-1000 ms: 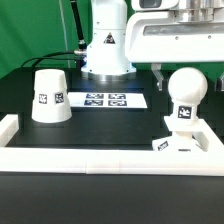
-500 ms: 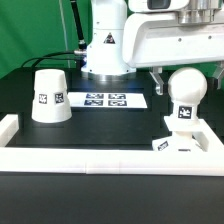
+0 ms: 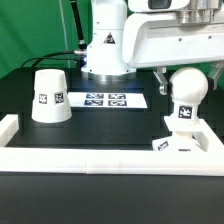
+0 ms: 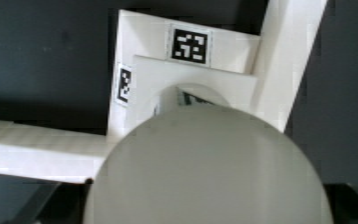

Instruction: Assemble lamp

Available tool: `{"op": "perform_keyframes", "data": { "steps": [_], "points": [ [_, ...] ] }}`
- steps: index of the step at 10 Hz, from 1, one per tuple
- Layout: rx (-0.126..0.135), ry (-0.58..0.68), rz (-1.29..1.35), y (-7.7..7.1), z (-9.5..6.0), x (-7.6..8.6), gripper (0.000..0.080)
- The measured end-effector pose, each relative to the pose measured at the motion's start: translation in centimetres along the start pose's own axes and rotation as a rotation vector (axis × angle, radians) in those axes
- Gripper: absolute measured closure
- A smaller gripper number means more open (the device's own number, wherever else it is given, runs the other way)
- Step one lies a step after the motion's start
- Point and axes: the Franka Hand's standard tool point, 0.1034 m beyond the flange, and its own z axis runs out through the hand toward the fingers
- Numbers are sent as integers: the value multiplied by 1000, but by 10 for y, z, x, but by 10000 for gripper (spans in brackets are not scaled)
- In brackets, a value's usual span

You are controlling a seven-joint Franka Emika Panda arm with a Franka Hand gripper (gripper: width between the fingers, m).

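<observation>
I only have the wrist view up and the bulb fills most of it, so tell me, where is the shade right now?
Observer: The shade stands mouth down toward the exterior view's left, well apart from the bulb.
Operator: Is anything lying between the two?
Observer: Yes, the marker board lies flat between them, nearer the arm's foot.
Operator: And how does the gripper sit over the bulb?
Observer: The gripper is closed on it, its jaws standing one on each side of the bulb's round head.
</observation>
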Motion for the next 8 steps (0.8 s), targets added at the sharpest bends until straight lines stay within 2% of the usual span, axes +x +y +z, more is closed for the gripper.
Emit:
{"op": "perform_keyframes", "data": {
  "steps": [8],
  "points": [
    [13, 10, 695, 0, 0, 1, 220]
  ]
}}
